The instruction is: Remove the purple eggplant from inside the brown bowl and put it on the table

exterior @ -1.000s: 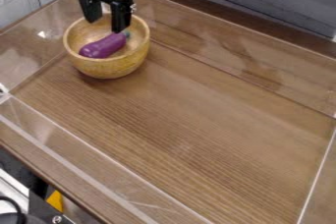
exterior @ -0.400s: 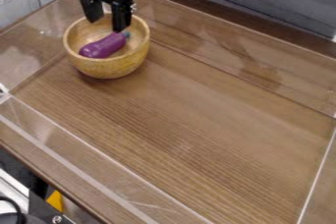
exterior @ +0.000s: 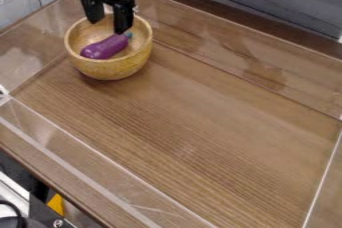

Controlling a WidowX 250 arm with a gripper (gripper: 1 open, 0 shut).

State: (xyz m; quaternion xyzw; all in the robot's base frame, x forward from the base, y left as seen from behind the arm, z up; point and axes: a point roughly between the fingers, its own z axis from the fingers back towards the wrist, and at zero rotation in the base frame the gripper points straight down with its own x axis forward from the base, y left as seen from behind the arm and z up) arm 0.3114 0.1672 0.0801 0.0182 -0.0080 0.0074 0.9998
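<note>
Purple eggplant point(exterior: 103, 48) lies at a slant inside the brown bowl point(exterior: 110, 64), near the bowl's front-left wall, while the black pincer point(exterior: 110, 22) stands open over the bowl's back part, and the table point(exterior: 201, 112) spreads out beneath and around the bowl.

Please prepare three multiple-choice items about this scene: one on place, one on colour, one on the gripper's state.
1. Where is the eggplant?
A) on the bare table
B) inside the bowl
C) beside the bowl

2. Which colour is the eggplant?
A) purple
B) green
C) yellow

3. How is the gripper?
A) shut on the bowl's rim
B) shut on the eggplant
C) open

1 B: the eggplant lies within the walls of the bowl.
2 A: its skin is plainly purple.
3 C: the fingers of the gripper stand apart.
</note>
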